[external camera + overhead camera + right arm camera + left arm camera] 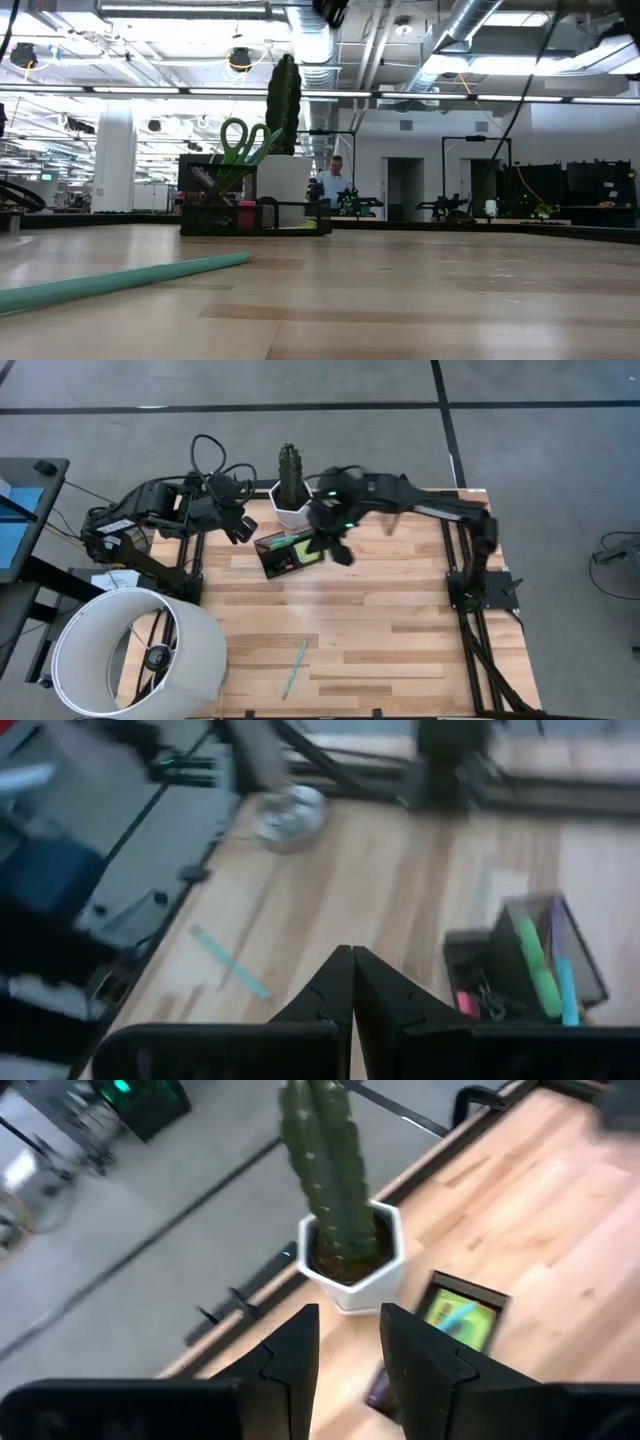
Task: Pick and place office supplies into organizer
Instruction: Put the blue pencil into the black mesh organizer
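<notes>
The black organizer [285,553] stands at the far middle of the table, in front of the white cactus pot [290,508]. Green-handled scissors [243,140] stick up out of it, and pens [545,970] and a pink eraser [467,1003] lie inside. A teal pen [296,665] lies flat on the wood near the table's front edge. My right gripper [338,550] hangs shut and empty above the organizer's right end. My left gripper [240,525] waits open and empty, up high to the left of the pot.
A large white lampshade [140,650] lies at the table's near left corner. The cactus [325,1170] rises tall just behind the organizer. Bare wood spreads across the middle and right of the table [400,620]. A person [335,180] stands far off in the room.
</notes>
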Robot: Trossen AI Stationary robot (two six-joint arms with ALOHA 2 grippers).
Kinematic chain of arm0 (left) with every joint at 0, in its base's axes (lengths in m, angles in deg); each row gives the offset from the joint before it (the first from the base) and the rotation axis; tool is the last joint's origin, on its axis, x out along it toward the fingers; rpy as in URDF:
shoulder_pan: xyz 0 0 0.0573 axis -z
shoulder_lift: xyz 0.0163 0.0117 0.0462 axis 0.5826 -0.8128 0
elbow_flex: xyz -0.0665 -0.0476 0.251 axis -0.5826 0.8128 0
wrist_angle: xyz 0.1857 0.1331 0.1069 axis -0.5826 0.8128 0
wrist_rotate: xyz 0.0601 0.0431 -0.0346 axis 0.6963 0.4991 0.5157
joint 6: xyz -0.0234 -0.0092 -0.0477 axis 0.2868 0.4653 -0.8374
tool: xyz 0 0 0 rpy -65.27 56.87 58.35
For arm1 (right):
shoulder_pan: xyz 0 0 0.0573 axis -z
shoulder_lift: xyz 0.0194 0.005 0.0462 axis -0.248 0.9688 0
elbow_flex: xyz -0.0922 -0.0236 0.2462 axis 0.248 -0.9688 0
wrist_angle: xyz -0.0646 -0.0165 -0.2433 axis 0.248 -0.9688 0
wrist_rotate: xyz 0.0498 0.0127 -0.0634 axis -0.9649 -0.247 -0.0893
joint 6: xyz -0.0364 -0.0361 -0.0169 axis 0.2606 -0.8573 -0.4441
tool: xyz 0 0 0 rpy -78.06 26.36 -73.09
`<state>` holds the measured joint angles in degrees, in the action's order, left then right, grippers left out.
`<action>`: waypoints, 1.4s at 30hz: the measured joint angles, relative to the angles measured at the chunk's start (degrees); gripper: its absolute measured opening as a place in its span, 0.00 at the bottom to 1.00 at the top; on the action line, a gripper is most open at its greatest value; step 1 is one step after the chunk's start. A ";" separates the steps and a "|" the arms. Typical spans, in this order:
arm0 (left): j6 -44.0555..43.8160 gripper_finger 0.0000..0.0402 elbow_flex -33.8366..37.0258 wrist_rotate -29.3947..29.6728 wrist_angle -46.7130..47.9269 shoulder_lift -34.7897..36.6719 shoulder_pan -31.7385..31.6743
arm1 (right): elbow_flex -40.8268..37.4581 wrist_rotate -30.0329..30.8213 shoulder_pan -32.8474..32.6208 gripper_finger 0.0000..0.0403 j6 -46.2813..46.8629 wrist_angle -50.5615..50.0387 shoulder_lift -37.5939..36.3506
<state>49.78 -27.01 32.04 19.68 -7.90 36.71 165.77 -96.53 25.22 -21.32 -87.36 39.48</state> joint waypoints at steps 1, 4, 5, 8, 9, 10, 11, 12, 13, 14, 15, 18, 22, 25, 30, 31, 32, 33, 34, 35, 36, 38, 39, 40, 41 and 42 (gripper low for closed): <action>-0.57 0.25 0.00 -1.11 -0.34 0.00 0.11 | 0.02 -0.34 -0.53 0.00 -2.15 -1.31 -1.97; -0.98 0.25 0.00 -4.45 -2.30 -0.01 0.95 | 0.02 -2.67 -2.45 0.00 -11.05 -7.05 -7.58; -0.96 0.25 0.00 -4.96 -3.03 -0.04 1.43 | 0.02 -4.79 -2.99 0.00 -14.90 -9.33 -9.48; -0.97 0.25 0.00 -4.64 -4.10 -0.07 3.01 | -1.51 -17.29 -3.83 0.00 -26.47 -13.14 -14.97; -1.07 0.25 0.00 -4.36 -4.10 -0.07 3.47 | -2.90 -22.83 -3.80 0.00 -29.76 -13.32 -16.47; -1.35 0.25 0.01 -4.07 -4.04 -0.07 3.82 | -4.65 -28.05 -3.65 0.00 -32.83 -13.07 -17.80; -1.84 0.25 0.00 -3.54 -3.91 -0.09 4.21 | -6.79 -31.71 -3.46 0.00 -35.07 -12.57 -18.77; -2.46 0.25 0.00 -3.04 -3.76 -0.09 4.65 | -9.24 -33.33 -3.31 0.00 -36.32 -11.12 -19.48; -3.08 0.25 0.01 -2.75 -3.74 -0.09 4.98 | -12.03 -33.24 -3.27 0.00 -36.65 -8.61 -19.93; -3.50 0.25 0.00 -2.54 -3.74 -0.09 5.30 | -15.23 -32.53 -3.24 0.00 -36.44 -5.49 -20.09; -3.84 0.25 0.00 -2.51 -3.74 -0.09 5.52 | -18.52 -31.92 -3.24 0.00 -35.45 -1.22 -20.02; -3.91 0.25 0.00 -3.02 -3.70 -0.09 6.17 | -26.92 -31.56 -4.87 0.00 -29.08 14.74 -18.02; -3.93 0.25 0.02 -3.02 -3.48 -0.11 6.81 | -32.02 -31.13 -8.17 0.00 -20.96 30.34 -12.78; -3.97 0.25 0.01 -3.23 -3.17 -0.13 6.81 | -32.03 -30.99 -10.49 0.00 -15.12 36.98 -7.55; -3.99 0.25 0.02 -3.35 -2.66 -0.13 6.78 | -27.88 -32.45 -13.11 0.07 -11.93 40.64 0.21; -4.09 0.25 0.02 -3.35 -2.55 -0.13 6.81 | -26.98 -32.48 -13.64 0.09 -11.90 40.36 1.26; -4.44 0.25 0.02 -3.37 -2.29 -0.13 6.81 | -25.73 -32.38 -14.11 0.11 -11.90 40.41 2.53; -4.80 0.25 0.02 -3.46 -2.01 -0.13 6.81 | -24.70 -31.67 -14.53 0.14 -12.01 40.79 3.55; -5.14 0.25 0.02 -3.77 -1.79 -0.13 6.81 | -24.22 -31.17 -14.92 0.16 -12.41 40.27 4.22; -5.39 0.25 0.02 -4.28 -1.66 -0.13 6.80 | -23.37 -30.98 -15.28 0.19 -13.23 40.21 5.19; -5.46 0.25 0.02 -4.82 -1.44 -0.13 6.78 | -22.55 -30.05 -15.61 0.21 -14.67 40.66 6.06; -5.50 0.25 0.02 -5.69 -0.59 -0.15 6.78 | -21.90 -28.02 -16.14 0.25 -18.80 40.51 7.20; -5.52 0.25 0.02 -6.24 -0.22 -0.15 6.78 | -21.88 -26.26 -16.44 0.27 -21.02 40.33 7.37; -5.54 0.25 0.02 -6.75 -0.10 -0.15 6.78 | -22.10 -24.01 -16.76 0.29 -23.32 40.27 7.37; -5.57 0.25 0.02 -7.06 -0.16 -0.15 6.78 | -22.40 -21.33 -17.15 0.30 -25.32 40.65 7.59; -5.57 0.25 0.02 -7.40 -0.16 -0.15 6.78 | -22.45 -18.94 -17.54 0.31 -26.85 41.80 8.90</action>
<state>44.21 -26.98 24.64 19.53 -8.05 43.49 143.32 -115.47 7.68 -48.17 -45.56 48.38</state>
